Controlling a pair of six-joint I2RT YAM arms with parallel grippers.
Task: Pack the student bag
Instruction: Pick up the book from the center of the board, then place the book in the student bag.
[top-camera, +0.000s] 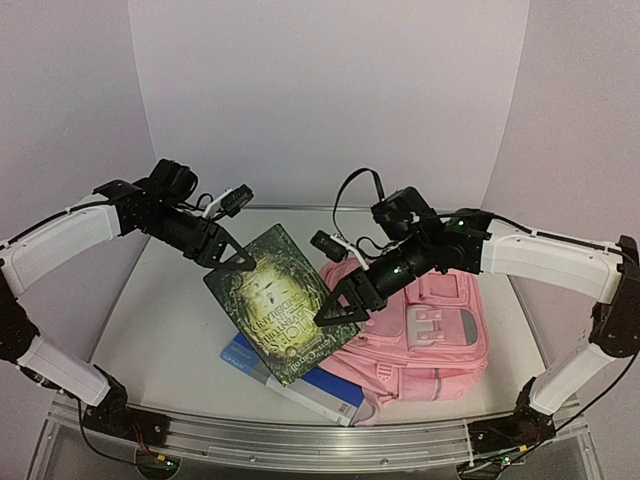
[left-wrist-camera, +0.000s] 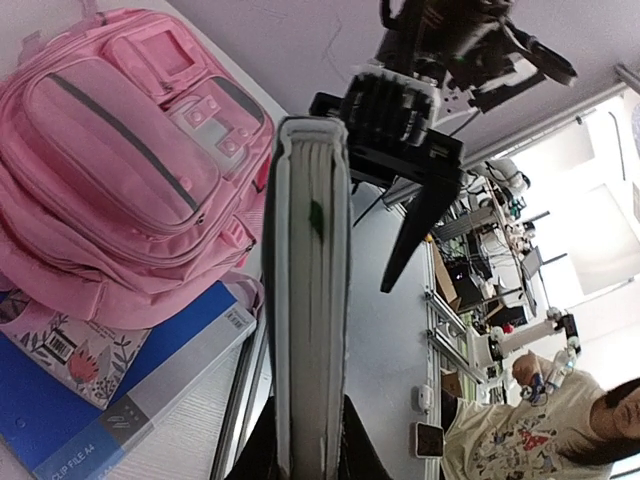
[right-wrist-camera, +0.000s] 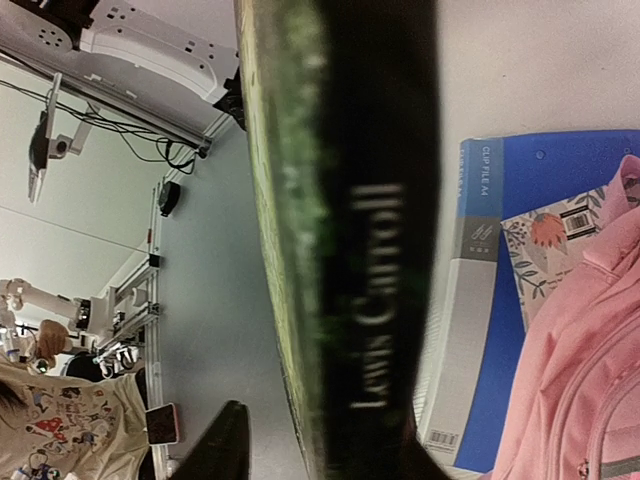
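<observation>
I see L pincer (top-camera: 235, 262) clamped on book (top-camera: 275, 300) at its top corner, and R pincer (top-camera: 335, 305) jaws apart round the lower edge. Book's long axis slopes down-right twd student bag (top-camera: 440, 340), which sits on desk (top-camera: 160, 330) under R arm, so R is nearer. L wrist cam shows the finger gap; top cam doesn't.

walls (top-camera: 330, 100): plain pale lilac panels, three sides | table (top-camera: 150, 330): white top, aluminium rail (top-camera: 300, 440) along near edge | floor (right-wrist-camera: 200, 280): grey-blue | beyond: metal-frame benches (left-wrist-camera: 436, 300), bright white glare (left-wrist-camera: 590, 230)
</observation>
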